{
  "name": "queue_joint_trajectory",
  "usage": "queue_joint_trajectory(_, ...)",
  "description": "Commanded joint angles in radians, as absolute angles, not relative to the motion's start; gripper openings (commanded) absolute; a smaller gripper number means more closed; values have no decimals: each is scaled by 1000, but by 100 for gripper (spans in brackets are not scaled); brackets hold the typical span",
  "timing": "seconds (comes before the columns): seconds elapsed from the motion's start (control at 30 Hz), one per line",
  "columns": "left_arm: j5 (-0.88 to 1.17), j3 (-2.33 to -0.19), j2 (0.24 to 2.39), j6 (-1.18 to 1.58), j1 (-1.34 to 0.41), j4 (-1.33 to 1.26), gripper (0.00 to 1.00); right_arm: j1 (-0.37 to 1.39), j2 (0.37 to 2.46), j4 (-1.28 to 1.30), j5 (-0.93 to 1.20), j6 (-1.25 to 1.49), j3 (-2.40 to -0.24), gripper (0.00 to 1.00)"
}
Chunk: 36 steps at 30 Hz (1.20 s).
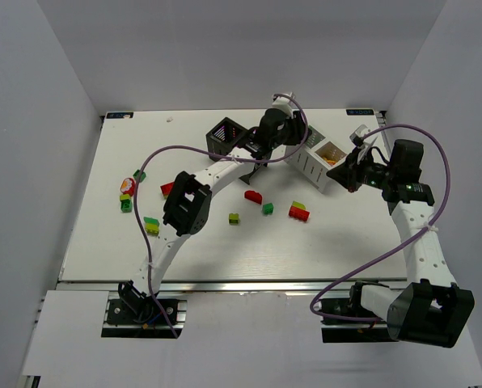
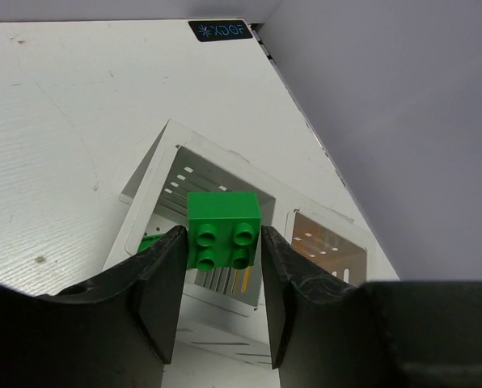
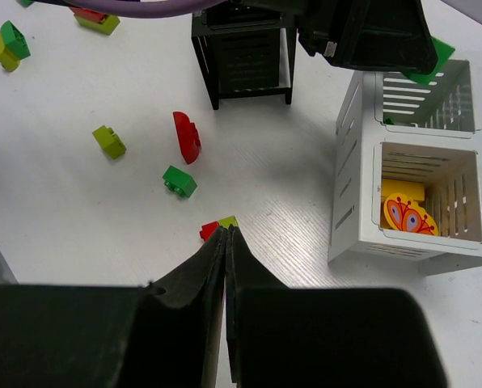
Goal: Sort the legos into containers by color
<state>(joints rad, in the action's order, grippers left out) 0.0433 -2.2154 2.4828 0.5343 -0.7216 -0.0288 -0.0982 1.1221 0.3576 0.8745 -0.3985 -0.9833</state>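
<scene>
The left arm [image 1: 186, 202] is stretched far forward and bent to the right. One green brick [image 2: 223, 217] is pinched by its sides in the left gripper [image 2: 223, 238], studs toward the camera. Directly below that gripper lies the white bin [image 2: 148, 182], its two compartments partly hidden by the fingers. The right arm [image 1: 419, 234] is raised beside that bin, and the right gripper [image 3: 226, 236] is pressed together on nothing. Ahead of its tips four loose bricks are counted: a lime brick [image 3: 109, 141], a red curved piece [image 3: 186, 137], a small green brick [image 3: 179, 181] and a red-and-lime piece [image 3: 217, 227] half hidden by the tips. Further ahead stands one black bin [image 3: 243, 56]. To the gripper's right, a yellow-and-orange piece [image 3: 407, 212] lies in the white bin's nearer compartment.
</scene>
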Motion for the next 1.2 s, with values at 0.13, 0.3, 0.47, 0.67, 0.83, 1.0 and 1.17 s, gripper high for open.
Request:
queue_joint_trajectory(0.13,25,-2260,2464,523,-732,-20,54,-104,1120,354,911,-397,-983,7)
queue_joint_trajectory(0.3,15,-2266,2450,519,-732,-14,58,-104,1118,364,916,-403,-991,8)
queue_joint_trajectory(0.47,-31,-2255,2363,488,-732,-6,42,-104,1130,458,1009,-524,-1025,35)
queue_joint_trajectory(0.67,-74,-1871,1977,433,-730,11,8,-74,1221,902,1079,-1070,-1100,72)
queue_joint_trajectory(0.83,-103,-1378,1587,501,-730,-22,54,55,1252,907,936,-1209,-1031,89)
queue_joint_trajectory(1.0,-164,-919,1181,629,-730,38,65,156,1198,631,741,-1178,-865,89)
queue_joint_trajectory(1.17,-210,-640,878,813,-730,118,66,167,1219,375,598,-932,-807,89)
